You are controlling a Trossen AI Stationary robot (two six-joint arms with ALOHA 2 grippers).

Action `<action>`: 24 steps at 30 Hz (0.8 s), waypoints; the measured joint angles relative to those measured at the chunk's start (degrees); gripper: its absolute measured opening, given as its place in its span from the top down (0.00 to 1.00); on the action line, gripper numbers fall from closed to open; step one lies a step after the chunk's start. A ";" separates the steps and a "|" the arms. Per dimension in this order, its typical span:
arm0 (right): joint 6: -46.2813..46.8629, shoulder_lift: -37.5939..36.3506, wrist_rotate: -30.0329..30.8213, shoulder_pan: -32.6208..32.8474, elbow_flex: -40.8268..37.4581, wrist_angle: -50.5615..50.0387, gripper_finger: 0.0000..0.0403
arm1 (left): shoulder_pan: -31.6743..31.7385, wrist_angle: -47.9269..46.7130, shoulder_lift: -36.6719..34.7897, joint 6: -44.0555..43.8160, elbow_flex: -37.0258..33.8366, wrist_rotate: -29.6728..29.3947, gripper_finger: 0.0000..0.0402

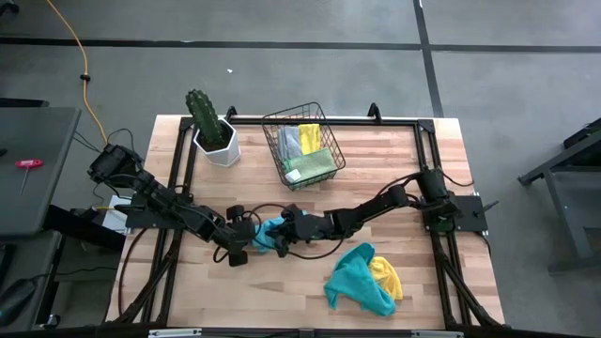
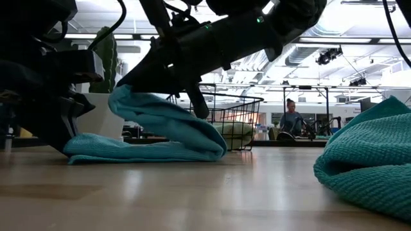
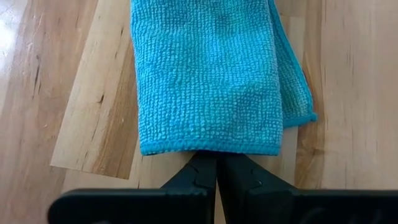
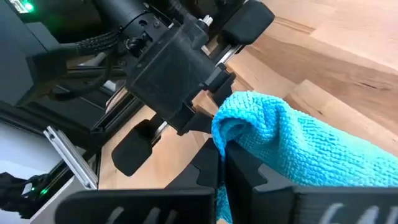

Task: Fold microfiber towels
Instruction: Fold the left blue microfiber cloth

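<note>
High view shows both dark arms stretched low toward the middle of the desk (image 1: 394, 150), the left end effector (image 1: 246, 241) and right end effector (image 1: 282, 228) meeting tip to tip over a teal-blue towel (image 1: 268, 235). The left fingers are pressed together at the towel's folded hem, while the right ones pinch a lifted fold of it, the rest lying doubled flat beneath. Bare wood surrounds them; a crumpled teal towel (image 1: 357, 279) over a yellow towel (image 1: 387, 277) lies near the right end effector, toward the desk's near edge.

Closed left gripper (image 3: 217, 167) touches the folded teal towel's (image 3: 208, 74) edge on wooden table (image 3: 348, 74).
</note>
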 joint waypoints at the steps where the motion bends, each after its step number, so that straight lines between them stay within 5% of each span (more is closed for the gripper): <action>1: -0.10 0.00 0.00 0.00 0.00 0.04 1.00 | 0.00 0.02 0.00 0.00 0.00 -0.07 1.00; 11: -0.16 0.00 -0.18 -0.11 0.00 1.09 0.97 | 0.00 0.12 0.00 0.00 0.00 -0.23 1.00; 24: -5.92 0.00 -1.17 -0.26 0.00 8.47 0.57 | -0.01 0.21 0.00 0.00 -0.02 -0.55 1.00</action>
